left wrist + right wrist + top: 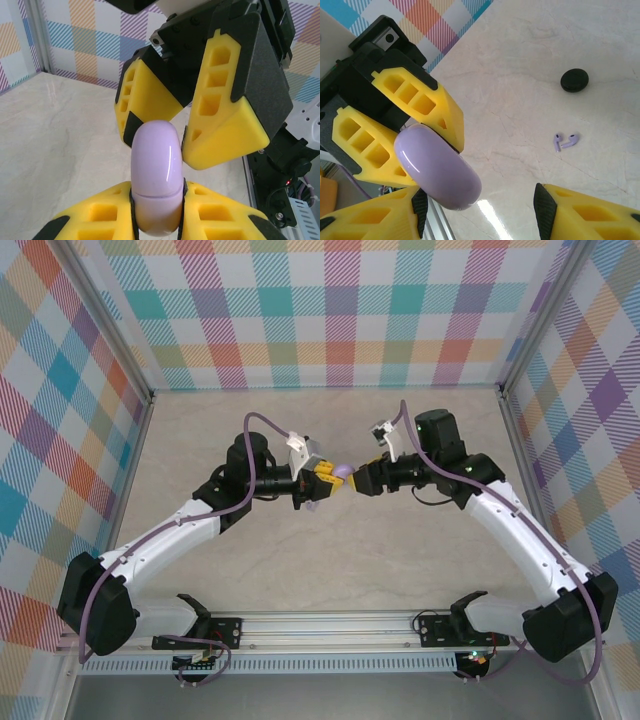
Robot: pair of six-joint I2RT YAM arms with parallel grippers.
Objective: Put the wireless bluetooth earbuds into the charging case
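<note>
Aloft, glossy rounded lavender charging case [437, 167], marbled table [530, 75]

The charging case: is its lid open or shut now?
Shut: the charging case shows one thin closed seam; both earbuds lie outside on the table.

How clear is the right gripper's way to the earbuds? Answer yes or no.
Probably yes: the right gripper is open and empty, and the earbuds lie bare on the table, apart from the disc. It must first draw back from the case held by the left gripper.
</note>
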